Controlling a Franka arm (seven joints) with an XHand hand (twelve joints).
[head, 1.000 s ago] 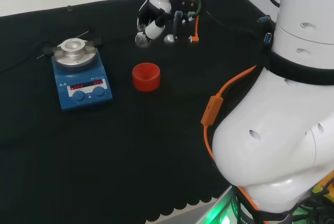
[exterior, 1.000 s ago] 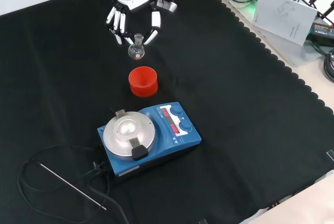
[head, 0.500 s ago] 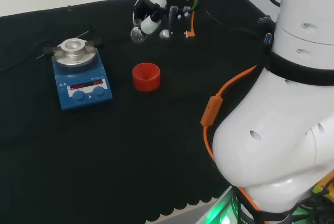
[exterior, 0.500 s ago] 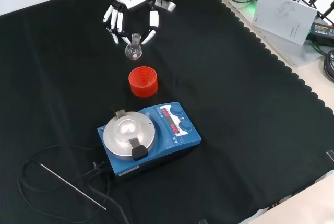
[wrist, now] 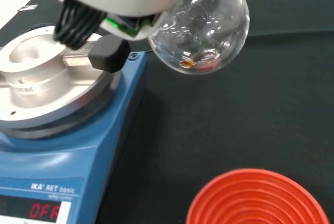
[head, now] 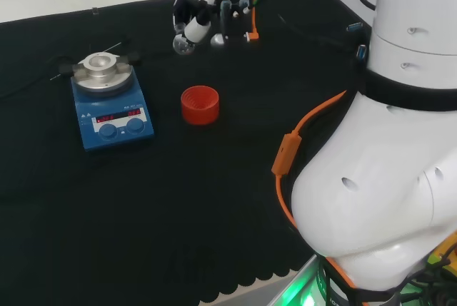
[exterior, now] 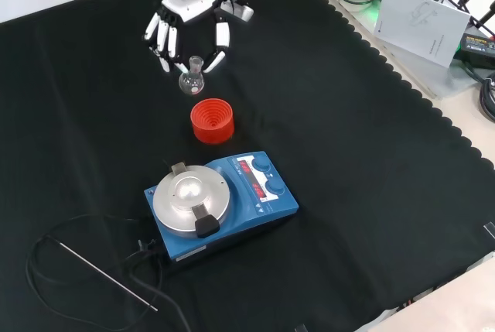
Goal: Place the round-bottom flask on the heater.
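Presently the hand (exterior: 188,13) hangs above the counter (exterior: 363,169), fingers (exterior: 220,38) curled down around the neck of the round-bottom flask (exterior: 191,78), which is grasped upright and clear of the cloth. In the front view the flask sits just above the red ribbed stand (exterior: 212,120); the heater (exterior: 220,203) lies nearer the camera, well apart (its metal top plate bare). A small amber speck rests in the flask's bulb (wrist: 201,25). A thin metal rod (exterior: 108,275) and black cable lie beside the heater. Display print is left unread
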